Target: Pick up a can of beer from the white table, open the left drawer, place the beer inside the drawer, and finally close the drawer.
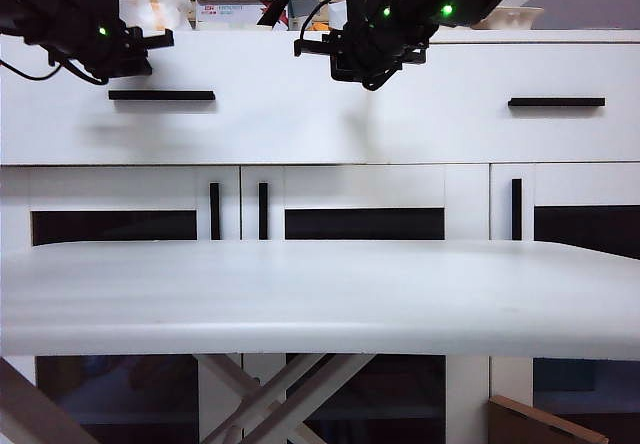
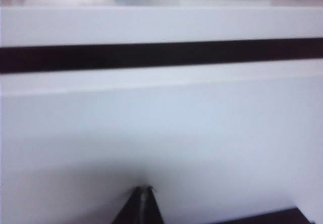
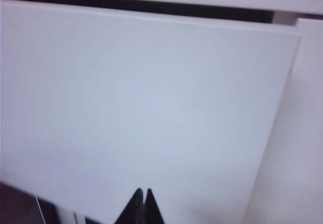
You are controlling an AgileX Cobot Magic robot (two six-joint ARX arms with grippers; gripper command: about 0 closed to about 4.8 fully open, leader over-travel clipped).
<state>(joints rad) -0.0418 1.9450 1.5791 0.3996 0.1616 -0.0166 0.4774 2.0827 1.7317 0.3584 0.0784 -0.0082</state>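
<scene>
White sideboard [image 1: 320,134] across the back w/ two wide drawer fronts, lower doors w/ vertical black handles [image 1: 263,210] beneath, and the white table [image 1: 320,294] in front on crossed folding legs, top bare; can of beer not visible in any view. Left drawer [image 1: 190,124], slim black bar handle [image 1: 161,95], front slightly proud of its neighbour. Left gripper [image 2: 144,204] up at the far left just above that handle, right gripper [image 3: 142,206] up near the middle before the drawer fronts; both w/ tips pressed together, nothing held.
</scene>
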